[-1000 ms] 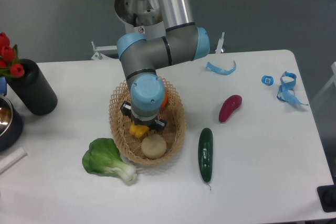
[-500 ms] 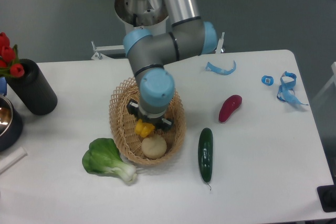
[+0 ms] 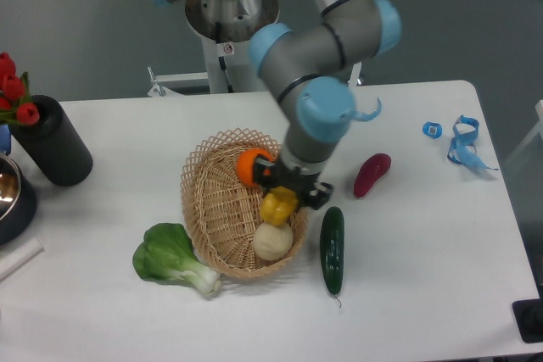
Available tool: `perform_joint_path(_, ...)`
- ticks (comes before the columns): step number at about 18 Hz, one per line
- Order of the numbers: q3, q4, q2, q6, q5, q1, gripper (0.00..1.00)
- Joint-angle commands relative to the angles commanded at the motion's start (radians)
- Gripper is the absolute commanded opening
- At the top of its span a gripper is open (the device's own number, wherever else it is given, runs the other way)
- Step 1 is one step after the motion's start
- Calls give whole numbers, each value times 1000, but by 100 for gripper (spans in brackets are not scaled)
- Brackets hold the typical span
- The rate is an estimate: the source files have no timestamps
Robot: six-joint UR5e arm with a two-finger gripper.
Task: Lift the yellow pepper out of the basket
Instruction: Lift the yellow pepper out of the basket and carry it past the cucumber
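Shifted to the right since a moment ago, arm and gripper (image 3: 286,195) now over the right rim of the basket (image 3: 209,209) rather than its middle; carried along, the yellow pepper (image 3: 278,205), pinched between the black fingers. Glossy and lobed, seen against the basket's right inner wall, just above the pale round ball (image 3: 271,241) and just right of the orange (image 3: 251,167); whether touching the ball or lifted clear, impossible to tell. Also moved: the basket, tipped or slid a little to the right.

Just outside the right rim, a dark green cucumber (image 3: 332,248), smooth and long, lying near the gripper. Farther right, a dark red oblong vegetable (image 3: 371,175); beyond it bare white table (image 3: 424,243) up to the right edge, with blue tape scraps (image 3: 462,143) near the far corner. At the basket's lower left, a leafy bok choy (image 3: 174,258) touching the open woven wicker. Well to the left, a matte black cylinder (image 3: 53,142) holding red tulips (image 3: 12,86).
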Motion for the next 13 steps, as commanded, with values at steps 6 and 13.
perform_joint_path(6,-34,-5,3,155,11,103,48)
perform_joint_path(13,66,6,-31,319,28,255,48)
